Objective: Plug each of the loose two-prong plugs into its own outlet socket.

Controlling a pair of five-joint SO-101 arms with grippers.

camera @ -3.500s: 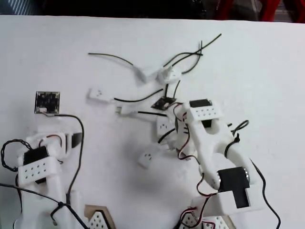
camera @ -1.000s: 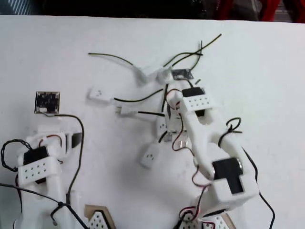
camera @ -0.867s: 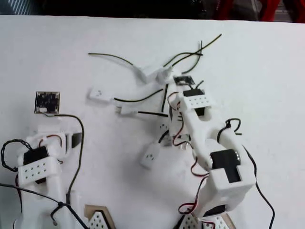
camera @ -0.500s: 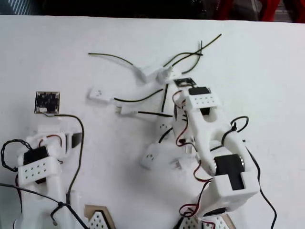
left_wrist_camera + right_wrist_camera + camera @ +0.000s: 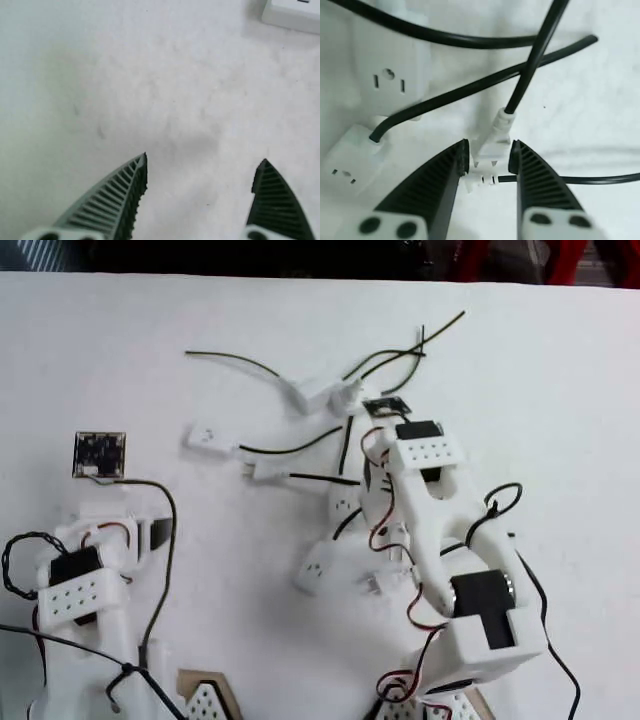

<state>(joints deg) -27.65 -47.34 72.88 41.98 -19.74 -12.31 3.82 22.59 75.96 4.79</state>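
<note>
In the right wrist view my right gripper (image 5: 489, 150) is shut on a small white plug (image 5: 494, 140), whose black cord (image 5: 532, 60) runs away from the fingers. Two white outlet sockets lie close by: one (image 5: 390, 75) face up under crossing cords and another (image 5: 349, 161) nearer the left finger. From above, the right arm (image 5: 430, 500) stands over the middle socket (image 5: 344, 504), with a further socket (image 5: 320, 567) just in front. My left gripper (image 5: 202, 160) is open over bare table, with a socket corner (image 5: 295, 12) ahead of it. The left arm (image 5: 85, 585) sits at the near left.
More plugs, sockets and black cords lie at the table's middle: a socket (image 5: 210, 437) at the left, a plug (image 5: 262, 471) beside it and a joined pair (image 5: 325, 392) farther back. The small black board (image 5: 100, 453) at the left is the left arm's wrist camera. Wide free tabletop lies to the far right.
The right arm first reached toward the far cluster of cords, then drew back a little to the right. The nearest socket shifted slightly. The left arm kept still.
</note>
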